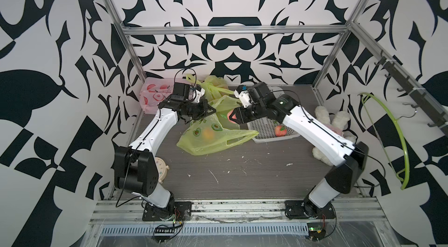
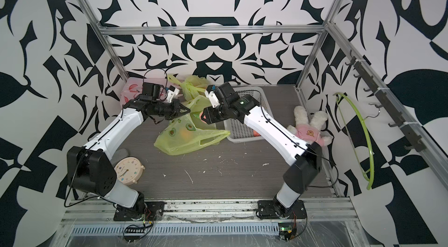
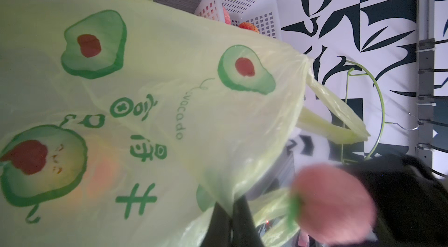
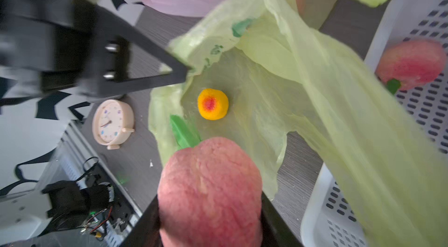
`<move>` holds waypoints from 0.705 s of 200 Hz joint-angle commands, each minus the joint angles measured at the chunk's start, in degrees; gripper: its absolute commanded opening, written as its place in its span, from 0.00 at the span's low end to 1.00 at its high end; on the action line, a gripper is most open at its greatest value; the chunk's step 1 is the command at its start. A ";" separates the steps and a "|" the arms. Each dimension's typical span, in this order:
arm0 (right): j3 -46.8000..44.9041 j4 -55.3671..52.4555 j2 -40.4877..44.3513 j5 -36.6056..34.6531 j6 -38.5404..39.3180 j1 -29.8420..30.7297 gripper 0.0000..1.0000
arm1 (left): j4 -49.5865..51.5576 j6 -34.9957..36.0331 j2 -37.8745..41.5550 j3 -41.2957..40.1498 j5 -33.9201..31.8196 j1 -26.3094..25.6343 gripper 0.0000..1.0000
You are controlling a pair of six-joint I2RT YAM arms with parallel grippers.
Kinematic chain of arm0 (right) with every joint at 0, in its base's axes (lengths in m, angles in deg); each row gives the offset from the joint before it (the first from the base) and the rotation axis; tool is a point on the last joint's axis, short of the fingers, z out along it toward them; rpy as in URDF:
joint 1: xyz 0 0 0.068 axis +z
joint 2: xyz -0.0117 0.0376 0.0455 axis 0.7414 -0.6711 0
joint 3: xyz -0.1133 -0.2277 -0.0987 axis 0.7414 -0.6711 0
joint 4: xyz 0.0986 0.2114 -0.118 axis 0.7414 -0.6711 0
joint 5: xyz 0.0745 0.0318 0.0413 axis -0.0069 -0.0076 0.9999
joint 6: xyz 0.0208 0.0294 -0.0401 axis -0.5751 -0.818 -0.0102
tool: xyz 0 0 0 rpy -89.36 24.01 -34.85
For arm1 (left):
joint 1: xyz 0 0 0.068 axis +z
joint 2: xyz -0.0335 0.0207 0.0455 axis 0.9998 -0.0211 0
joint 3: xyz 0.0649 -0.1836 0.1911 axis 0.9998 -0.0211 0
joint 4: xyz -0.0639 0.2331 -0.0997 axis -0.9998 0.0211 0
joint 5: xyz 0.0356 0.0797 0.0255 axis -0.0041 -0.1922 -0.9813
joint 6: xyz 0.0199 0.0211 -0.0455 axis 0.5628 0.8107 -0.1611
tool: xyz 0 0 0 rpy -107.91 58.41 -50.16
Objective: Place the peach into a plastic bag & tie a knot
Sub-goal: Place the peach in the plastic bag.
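Pink peach [image 4: 210, 180] clamped in right end effector [image 1: 233, 116], left end effector [image 4: 183, 73] pinching green bag [image 1: 213, 137]

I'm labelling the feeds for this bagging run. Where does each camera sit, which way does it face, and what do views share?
Both top views: side by side, high above the robot's base, looking down at the table; both arms, left gripper and right gripper show.
Left wrist: on the left arm, facing the green bag; the left gripper's dark tip shows.
Right wrist: on the right arm, facing the bag's mouth; the right gripper holds the peach.
Shared: both wrist views show bag, peach, basket.
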 commanded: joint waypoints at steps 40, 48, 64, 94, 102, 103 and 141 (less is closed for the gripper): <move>10.42 -0.17 -5.61 2.68 -0.53 -0.15 0.69 | -0.30 -0.34 2.66 -1.12 2.14 0.12 0.00; 9.94 -0.44 -4.31 2.17 -0.18 -0.21 0.69 | -0.47 -0.34 2.59 -1.28 2.15 0.11 0.00; 6.88 -0.44 0.13 -0.35 0.76 -0.47 0.70 | -0.93 -0.25 2.23 -1.53 2.01 0.11 0.00; -1.34 -0.31 11.27 -4.60 2.46 -5.16 0.71 | -1.53 -0.08 1.15 -1.50 2.24 0.12 0.00; -4.02 0.03 14.36 -4.88 2.12 -8.34 0.71 | -1.58 -0.08 0.92 -1.37 2.19 0.11 0.00; -4.29 0.10 14.64 -4.89 1.99 -8.81 0.70 | -1.62 -0.08 0.87 -1.37 2.22 0.11 0.00; -13.54 1.27 19.20 -7.27 -1.31 -25.71 0.76 | -1.65 0.10 0.72 -1.02 2.41 0.13 0.00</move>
